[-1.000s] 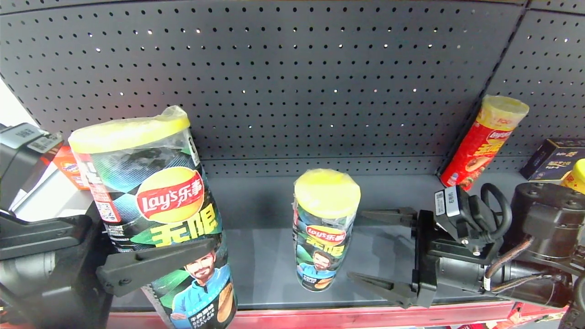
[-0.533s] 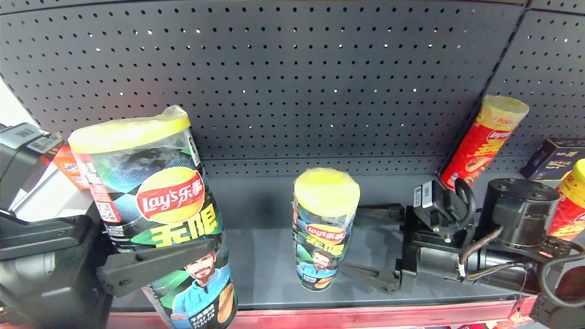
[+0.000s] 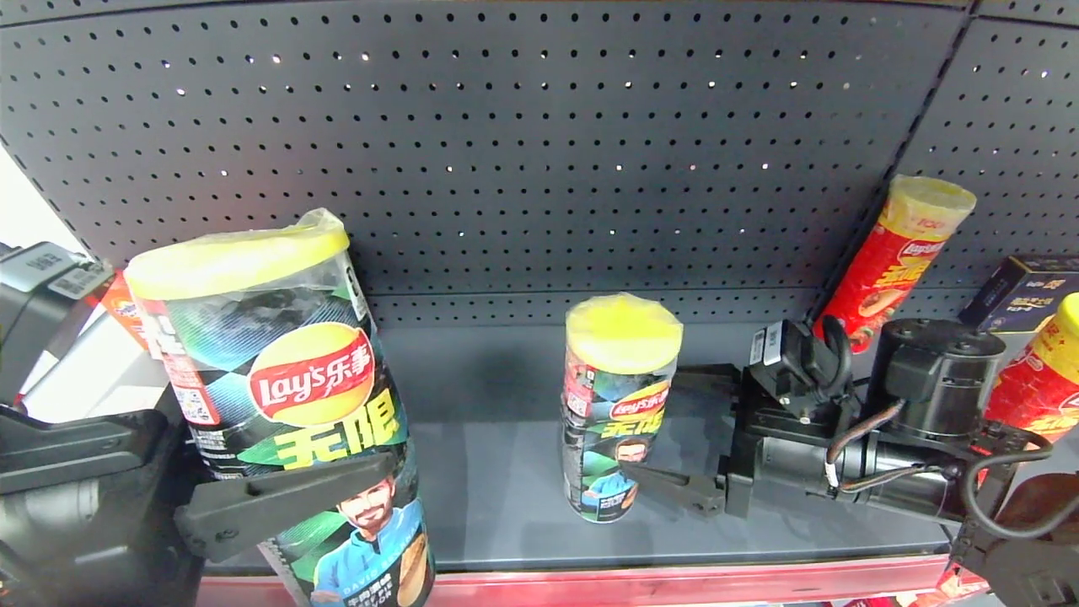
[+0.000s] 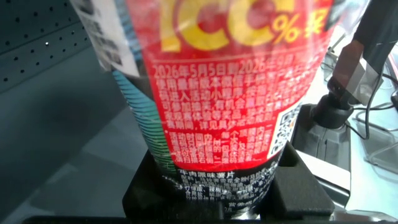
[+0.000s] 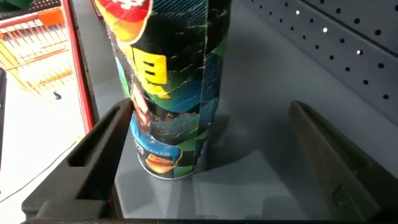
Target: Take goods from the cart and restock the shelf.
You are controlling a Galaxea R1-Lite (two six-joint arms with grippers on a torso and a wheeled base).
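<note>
A tall chips can (image 3: 287, 396) with a yellow lid and black-green label is held upright at the shelf's front left, my left gripper (image 3: 354, 455) shut on its lower half. The left wrist view shows the can's red back label (image 4: 217, 93) above that gripper (image 4: 217, 186). A second, matching can (image 3: 620, 405) stands on the grey shelf (image 3: 497, 472) at the middle. My right gripper (image 3: 666, 426) is open around its lower part. In the right wrist view this can (image 5: 174, 93) rests against one finger (image 5: 93, 155), with a wide gap to the other; the right gripper (image 5: 211, 118) straddles it.
A red chips can (image 3: 893, 261) leans on the pegboard back (image 3: 539, 152) at the right. Another red can (image 3: 1041, 379) and a dark box (image 3: 1020, 291) sit at the far right, an orange pack (image 3: 118, 308) at the far left. The shelf has a red front lip (image 3: 674, 582).
My right gripper has moved left around the middle can. The can has shifted a little to the right and back and turned. The left arm's can has dipped slightly.
</note>
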